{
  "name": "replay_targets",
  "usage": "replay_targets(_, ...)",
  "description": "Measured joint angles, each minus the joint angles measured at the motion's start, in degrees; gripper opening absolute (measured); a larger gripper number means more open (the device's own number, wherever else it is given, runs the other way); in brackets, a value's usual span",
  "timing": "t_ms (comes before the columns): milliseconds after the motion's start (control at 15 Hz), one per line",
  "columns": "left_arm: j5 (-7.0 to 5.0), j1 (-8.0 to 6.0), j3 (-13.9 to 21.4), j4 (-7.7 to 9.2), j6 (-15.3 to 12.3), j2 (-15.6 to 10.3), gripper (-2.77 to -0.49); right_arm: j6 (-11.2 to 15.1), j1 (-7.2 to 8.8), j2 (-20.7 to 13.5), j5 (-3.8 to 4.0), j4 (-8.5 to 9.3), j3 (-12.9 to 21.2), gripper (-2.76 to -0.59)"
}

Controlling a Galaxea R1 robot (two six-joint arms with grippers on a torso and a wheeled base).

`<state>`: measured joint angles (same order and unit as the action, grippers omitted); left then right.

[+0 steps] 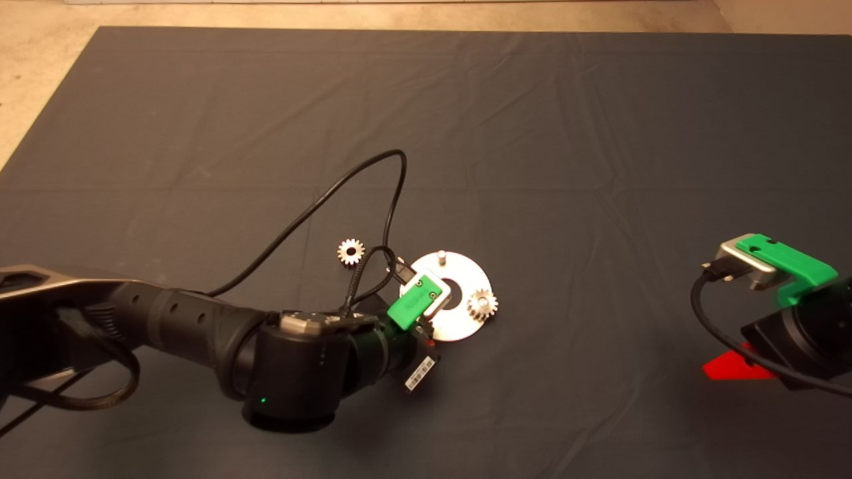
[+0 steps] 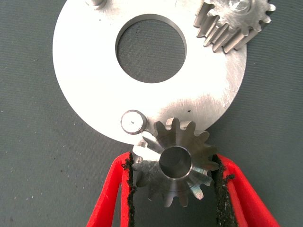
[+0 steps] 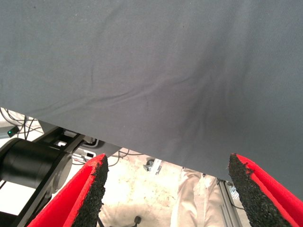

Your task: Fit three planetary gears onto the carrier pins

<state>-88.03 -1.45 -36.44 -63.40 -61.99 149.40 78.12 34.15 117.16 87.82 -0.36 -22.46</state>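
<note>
1. Your left gripper (image 2: 175, 189) pinches a small silvery toothed gear (image 2: 174, 163) just beside a short silvery pin (image 2: 133, 121) on the flat round metal disc (image 2: 94, 80).
2. The gear's hole sits off the pin, so slide it over.
3. Your right gripper (image 3: 166, 182), fingers spread, waits well apart.

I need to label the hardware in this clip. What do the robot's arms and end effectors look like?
Two black arms. Left arm: small green indicator light, barcode sticker, looping black cable. Each end effector, left and right, has red fingers with rough black pads; green plastic brackets top both wrists.
</note>
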Motion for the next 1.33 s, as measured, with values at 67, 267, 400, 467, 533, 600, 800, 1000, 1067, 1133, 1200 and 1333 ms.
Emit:
replay_targets(67,0.00,-0.15,-0.4,0.22,0.2,0.2,-2.45,0.0,0.04,0.0,0.00,0.01,0.0,-1.49)
replay_targets(267,0.10,-1.00,-0.9,0.99,0.9,0.5,-2.46,0.0,0.05,0.0,0.00,0.04,0.0,-1.49)
replay_targets(400,0.18,-2.60,-0.9,2.19,1.1,0.5,-2.46,0.0,0.03,0.0,-0.01,0.07,0.0,-1.49)
replay_targets(467,0.18,-3.53,-0.9,2.83,1.1,0.5,-2.46,0.0,0.05,0.0,-0.01,0.10,0.0,-1.49)
replay_targets(533,0.13,-4.36,-0.9,3.07,1.2,0.5,-2.46,0.0,0.05,0.0,0.00,0.10,0.0,-1.49)
replay_targets(600,0.07,-5.12,-0.6,3.47,1.1,0.4,-2.46,0.0,0.05,0.0,-0.01,0.10,0.0,-1.49)
replay_targets(800,0.07,-6.45,0.7,5.18,0.8,0.5,-2.46,0.0,0.03,0.0,-0.01,0.13,0.0,-1.49)
replay_targets(1000,0.07,-6.89,1.0,5.77,0.4,0.4,-2.46,0.0,0.05,0.0,0.00,0.21,0.0,-1.49)
replay_targets(1067,0.10,-6.89,1.0,5.87,0.4,0.4,-2.46,0.0,0.05,0.0,0.00,0.21,0.0,-1.49)
replay_targets(1133,0.08,-7.03,1.0,6.23,0.4,0.4,-2.46,0.0,0.05,0.0,-0.01,0.21,0.0,-1.49)
replay_targets(1200,0.10,-7.17,1.0,6.26,0.4,0.3,-2.46,0.0,0.05,0.0,-0.01,0.22,0.0,-1.49)
replay_targets(1333,0.07,-7.20,0.9,6.34,0.4,0.1,-2.46,0.0,0.05,0.0,0.00,0.23,0.0,-1.49)
